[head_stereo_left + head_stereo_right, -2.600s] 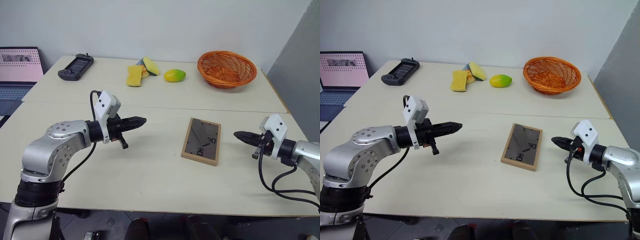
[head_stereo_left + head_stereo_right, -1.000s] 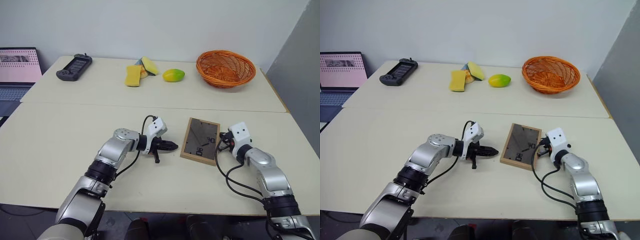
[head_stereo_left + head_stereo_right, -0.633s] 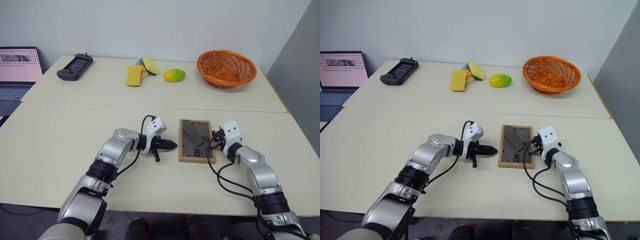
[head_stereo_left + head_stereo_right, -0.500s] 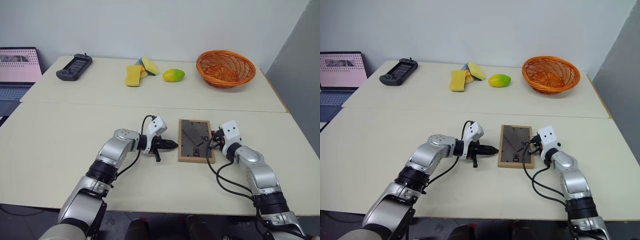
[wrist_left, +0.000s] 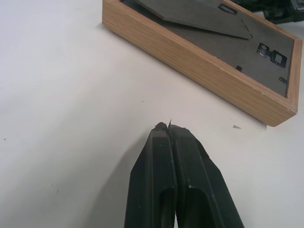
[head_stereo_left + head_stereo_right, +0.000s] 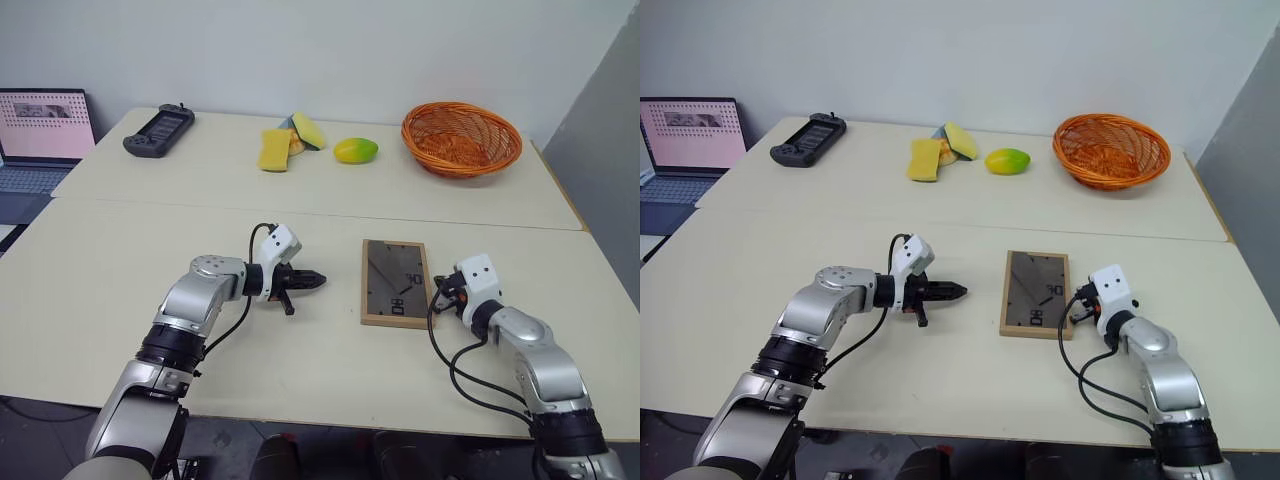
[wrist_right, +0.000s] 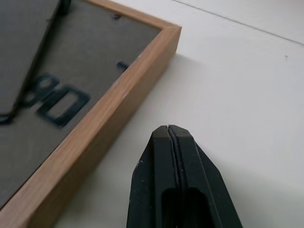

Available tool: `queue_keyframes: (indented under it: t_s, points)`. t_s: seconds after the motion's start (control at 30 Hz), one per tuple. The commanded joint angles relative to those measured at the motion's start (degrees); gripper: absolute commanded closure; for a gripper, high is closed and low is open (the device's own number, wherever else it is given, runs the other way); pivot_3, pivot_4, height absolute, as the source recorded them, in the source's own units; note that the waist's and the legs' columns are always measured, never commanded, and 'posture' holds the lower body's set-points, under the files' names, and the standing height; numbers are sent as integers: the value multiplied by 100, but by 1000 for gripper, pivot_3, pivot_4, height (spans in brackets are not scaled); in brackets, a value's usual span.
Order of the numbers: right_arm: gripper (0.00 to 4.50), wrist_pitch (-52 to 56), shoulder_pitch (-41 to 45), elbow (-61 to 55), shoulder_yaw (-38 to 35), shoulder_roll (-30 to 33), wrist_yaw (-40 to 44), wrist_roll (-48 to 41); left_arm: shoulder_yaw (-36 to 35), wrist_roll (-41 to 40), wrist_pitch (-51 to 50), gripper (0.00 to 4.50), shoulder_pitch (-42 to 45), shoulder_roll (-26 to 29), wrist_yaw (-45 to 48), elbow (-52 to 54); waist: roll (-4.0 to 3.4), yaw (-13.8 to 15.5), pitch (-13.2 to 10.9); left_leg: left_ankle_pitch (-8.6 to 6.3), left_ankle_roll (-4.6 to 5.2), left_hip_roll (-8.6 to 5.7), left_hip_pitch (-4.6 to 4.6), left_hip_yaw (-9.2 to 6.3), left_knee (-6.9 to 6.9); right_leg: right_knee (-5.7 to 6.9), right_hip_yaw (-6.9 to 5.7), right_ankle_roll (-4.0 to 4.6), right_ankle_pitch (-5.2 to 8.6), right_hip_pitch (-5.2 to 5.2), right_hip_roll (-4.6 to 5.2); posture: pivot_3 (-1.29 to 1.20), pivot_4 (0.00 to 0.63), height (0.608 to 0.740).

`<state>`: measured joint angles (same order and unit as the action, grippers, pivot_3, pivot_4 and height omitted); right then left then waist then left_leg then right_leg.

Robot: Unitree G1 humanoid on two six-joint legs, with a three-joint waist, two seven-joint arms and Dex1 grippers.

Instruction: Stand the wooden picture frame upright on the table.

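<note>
The wooden picture frame (image 6: pixel 397 283) lies flat on the table (image 6: pixel 110 260), dark back panel and folded stand facing up. My left gripper (image 6: pixel 318 280) is shut and empty. It hovers low over the table a short gap left of the frame's left edge, pointing at it. In the left wrist view its shut tips (image 5: pixel 169 127) stop short of the frame's wooden side (image 5: pixel 199 64). My right gripper (image 6: pixel 437 294) is shut and empty beside the frame's right edge. The right wrist view shows its tips (image 7: pixel 167 128) near the frame's corner (image 7: pixel 142 66), with a narrow strip of table between.
On the far half of the table, past the seam, sit an orange wicker basket (image 6: pixel 462 138), a mango (image 6: pixel 355 151), yellow sponges (image 6: pixel 275 150) and a black handheld controller (image 6: pixel 158 131). A laptop (image 6: pixel 40 135) stands off the table's far left.
The frame has turned from a tilt to lie square, shifted slightly left. My left gripper has drawn back to the left, away from it. My right gripper has eased back from the right edge.
</note>
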<state>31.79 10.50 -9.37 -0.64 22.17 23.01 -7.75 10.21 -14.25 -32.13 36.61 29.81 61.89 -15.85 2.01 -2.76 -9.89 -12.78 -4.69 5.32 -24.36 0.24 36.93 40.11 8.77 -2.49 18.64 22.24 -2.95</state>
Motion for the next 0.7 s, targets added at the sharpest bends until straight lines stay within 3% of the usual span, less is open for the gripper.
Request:
queue_keyframes:
  t_s: [0.03, 0.7]
  points:
    - [4500, 214, -169, -371, 87, -95, 36, -127, -121, -52, 83, 4449, 126, -27, -21, 106, 0, -1, 0, 0, 0, 0, 0, -2, 1, 0, -1, 0, 0, -1, 0, 0, 150, 740]
    - [4500, 374, 203, -322, 302, -804, -227, -140, -211, -82, -35, 4449, -125, 261, 29, 248, -3, -59, 1, 0, 0, 1, 0, -7, 0, 7, -7, 1, 1, 2, -1, 0, 150, 740]
